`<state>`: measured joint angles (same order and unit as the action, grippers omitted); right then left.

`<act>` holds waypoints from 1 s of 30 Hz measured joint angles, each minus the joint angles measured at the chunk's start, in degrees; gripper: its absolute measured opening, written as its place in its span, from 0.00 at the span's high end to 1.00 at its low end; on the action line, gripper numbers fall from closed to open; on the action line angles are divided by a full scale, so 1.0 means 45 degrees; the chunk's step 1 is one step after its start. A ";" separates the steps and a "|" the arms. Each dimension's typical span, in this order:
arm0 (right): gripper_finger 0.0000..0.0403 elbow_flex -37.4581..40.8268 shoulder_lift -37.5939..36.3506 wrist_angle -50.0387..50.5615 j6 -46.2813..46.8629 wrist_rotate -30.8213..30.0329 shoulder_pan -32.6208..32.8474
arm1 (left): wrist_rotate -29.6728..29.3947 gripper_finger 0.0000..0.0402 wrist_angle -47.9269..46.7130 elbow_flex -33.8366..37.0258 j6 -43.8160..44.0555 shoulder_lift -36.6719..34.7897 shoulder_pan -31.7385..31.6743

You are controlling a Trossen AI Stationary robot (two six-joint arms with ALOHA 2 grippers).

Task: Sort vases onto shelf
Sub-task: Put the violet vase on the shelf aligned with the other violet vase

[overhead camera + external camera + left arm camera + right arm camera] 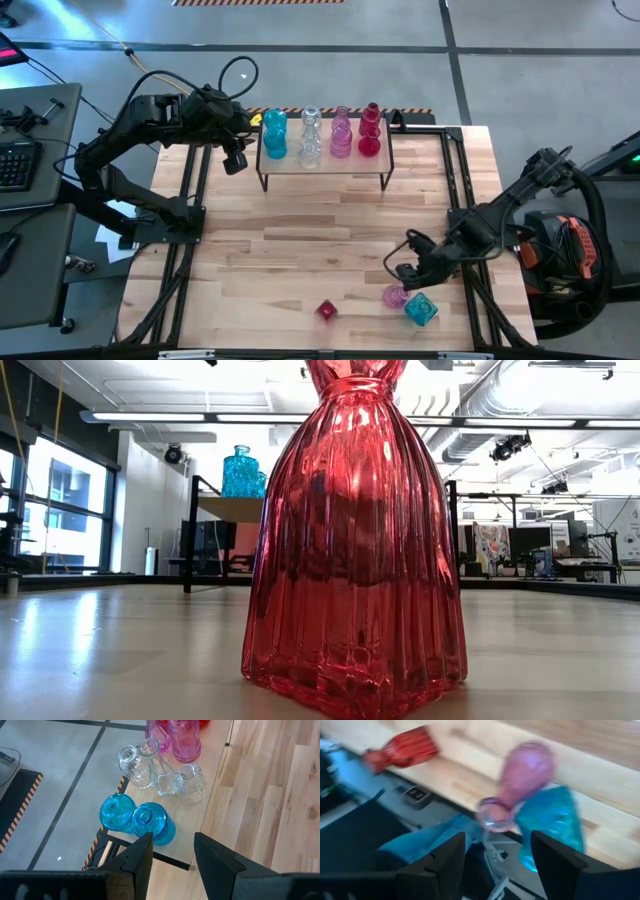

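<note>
The shelf (325, 172) stands at the table's far edge. On its top are two teal vases (274, 135), clear vases (311, 140), pink vases (341, 135) and red vases (370, 132). My left gripper (238, 155) is open and hovers just off the shelf's left end, beside the teal vases (150, 822). Near the table's near right corner stand a pink vase (395, 296) and a teal faceted vase (421, 308); a red vase (326, 310) stands at the middle of the near edge. My right gripper (405, 258) is open, just on the far side of the pink vase (525, 775), touching nothing.
The red vase (350, 540) stands upright close to the low camera and fills most of that view. Black frame rails (455, 180) run along the table's left and right sides. Bare wood (300, 240) lies between the shelf and the near vases.
</note>
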<state>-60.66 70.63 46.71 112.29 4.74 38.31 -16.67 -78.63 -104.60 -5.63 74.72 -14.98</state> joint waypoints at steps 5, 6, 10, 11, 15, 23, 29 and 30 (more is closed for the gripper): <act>0.50 0.0000 0.0041 0.1297 0.1227 -0.0044 0.0346 | 0.0000 0.66 0.0000 0.0000 -0.0005 0.0000 0.0005; 0.51 0.0000 0.0089 0.1338 0.1331 -0.0037 0.0373 | 0.0000 0.66 0.0000 0.0000 -0.0005 0.0002 0.0002; 0.53 0.0000 0.0461 0.1075 0.1290 -0.0010 0.0448 | 0.0000 0.66 0.0000 0.0000 0.0000 0.0000 0.0002; 0.54 0.0000 0.0597 0.1042 0.1267 -0.0009 0.0446 | 0.0003 0.66 0.0000 0.0000 0.0000 0.0000 0.0002; 0.55 0.0000 0.1067 0.0812 0.1049 0.0014 0.0441 | 0.0005 0.66 0.0000 0.0000 0.0112 0.0000 0.0000; 0.56 0.0000 0.1840 0.0165 0.1080 0.0043 0.0441 | 0.0000 0.66 0.0000 0.0000 0.0141 0.0000 0.0000; 0.58 -0.0010 0.2226 -0.0181 0.1282 0.0047 0.0412 | 0.0001 0.66 0.0000 0.0000 0.0141 0.0001 0.0001; 0.59 -0.0010 0.2256 -0.0283 0.1282 0.0024 0.0412 | 0.0004 0.66 0.0000 0.0000 0.0141 0.0000 0.0005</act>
<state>-60.71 80.78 45.43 118.06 4.84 40.16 -16.65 -78.63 -104.60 -4.99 74.72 -14.96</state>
